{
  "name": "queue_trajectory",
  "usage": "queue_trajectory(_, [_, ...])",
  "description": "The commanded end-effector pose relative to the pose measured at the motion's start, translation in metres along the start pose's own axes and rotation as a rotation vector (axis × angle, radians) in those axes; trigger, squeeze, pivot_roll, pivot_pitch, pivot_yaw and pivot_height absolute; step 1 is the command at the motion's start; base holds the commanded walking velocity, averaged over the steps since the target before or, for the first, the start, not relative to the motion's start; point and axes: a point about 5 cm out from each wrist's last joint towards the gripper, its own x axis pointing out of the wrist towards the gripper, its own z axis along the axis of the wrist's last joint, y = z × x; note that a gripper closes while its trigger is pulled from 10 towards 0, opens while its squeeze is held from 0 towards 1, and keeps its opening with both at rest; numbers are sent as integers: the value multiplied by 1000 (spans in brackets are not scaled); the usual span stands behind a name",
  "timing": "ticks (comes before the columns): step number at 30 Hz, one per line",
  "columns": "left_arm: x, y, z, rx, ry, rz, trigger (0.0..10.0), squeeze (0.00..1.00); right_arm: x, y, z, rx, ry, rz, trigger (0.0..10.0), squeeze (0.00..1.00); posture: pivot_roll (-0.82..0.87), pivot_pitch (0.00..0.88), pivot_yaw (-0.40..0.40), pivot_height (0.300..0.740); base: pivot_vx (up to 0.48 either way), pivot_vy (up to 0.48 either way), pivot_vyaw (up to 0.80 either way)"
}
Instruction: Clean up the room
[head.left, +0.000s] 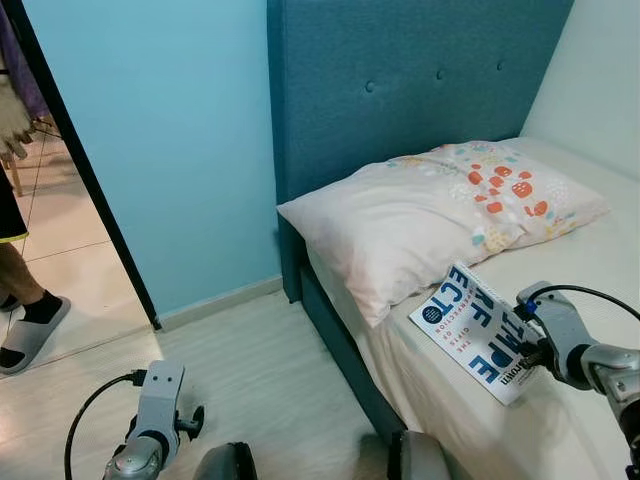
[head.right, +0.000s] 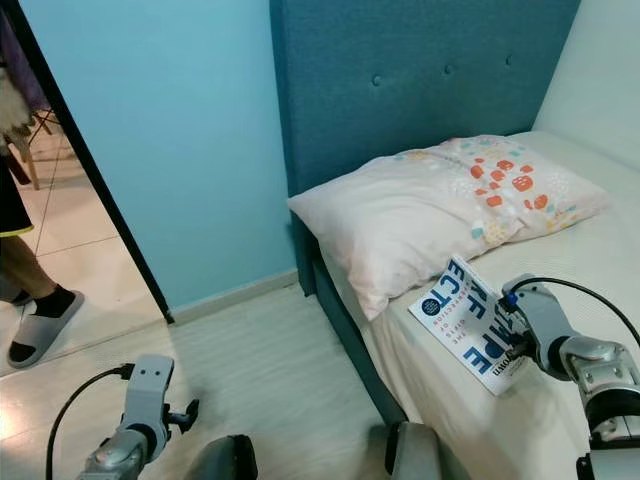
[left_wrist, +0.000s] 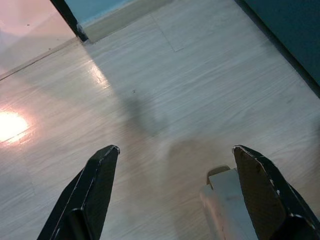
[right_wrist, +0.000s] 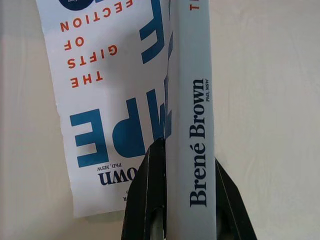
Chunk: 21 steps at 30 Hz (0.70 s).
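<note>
A white book (head.left: 478, 331) with blue and orange lettering lies over the bed (head.left: 590, 400) near its left edge, just below the pillow (head.left: 440, 215). My right gripper (right_wrist: 181, 200) is shut on the book's grey spine (right_wrist: 192, 100), one black finger (right_wrist: 147, 195) on each side. From the head views the right gripper (head.right: 515, 335) sits at the book's near end. My left gripper (left_wrist: 175, 170) hangs open over the pale wood floor (left_wrist: 165, 85), nothing between its fingers; its wrist (head.left: 160, 405) shows low at the left.
A teal padded headboard (head.left: 400, 80) stands behind the pillow, and a light blue wall (head.left: 170, 140) runs to a doorway at the left. A person's leg in a grey slipper (head.left: 30, 330) stands in that doorway on tiled floor.
</note>
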Motion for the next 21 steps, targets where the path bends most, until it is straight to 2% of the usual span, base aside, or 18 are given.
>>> queue_trajectory(1, [-2, 3, -2, 15, -1, -2, 10000, 0, 1, 1, -8, 27, 20, -8, 10000, 0, 3, 78, -28, 515, 0, 0, 0])
queue_trajectory(4, [-1, 2, -2, 16, 0, -4, 10000, 0, 0, 2, -11, 38, 28, 2, 10000, 24, -1, 79, -29, 515, 0, 0, 0])
queue_trajectory(6, [-1, 2, -2, 16, 0, -6, 10000, 0, 0, 2, -13, 43, 32, 6, 10000, 184, -2, 80, -30, 515, 0, 0, 0])
queue_trajectory(7, [-1, 1, -2, 17, 1, -8, 10000, 0, 0, 2, -13, 46, 31, 5, 10000, 792, -3, 79, -30, 515, 0, 0, 0])
queue_trajectory(8, [-1, 1, -2, 17, 1, -8, 10000, 0, 0, 2, -13, 46, 31, 5, 10000, 792, -3, 79, -30, 515, 0, 0, 0])
queue_trajectory(9, [-1, 0, -2, 17, 1, -8, 10000, 0, 0, 1, -13, 51, 29, 3, 10000, 961, -4, 78, -31, 515, 0, 0, 0])
queue_trajectory(10, [-1, 0, -2, 17, 1, -10, 10000, 0, 0, 1, -13, 54, 29, -2, 10000, 1000, -3, 77, -32, 515, 0, 0, 0])
queue_trajectory(16, [-1, -2, -2, 15, 0, -12, 10000, 0, -1, -3, -12, 54, 29, -26, 10000, 1000, -4, 75, -34, 515, 0, 0, 0])
queue_trajectory(18, [-1, -3, -2, 14, 2, -13, 10000, 0, -3, -7, -11, 48, 31, -47, 10000, 965, -5, 73, -36, 515, 0, 0, 0])
queue_trajectory(20, [-1, -4, -3, 12, 3, -12, 10000, 0, -5, -10, -9, 51, 29, -58, 10000, 855, -7, 69, -40, 515, 0, 0, 0])
queue_trajectory(21, [-1, -4, -3, 12, 3, -12, 10000, 0, -5, -10, -9, 51, 29, -58, 10000, 855, -7, 69, -40, 515, 0, 0, 0])
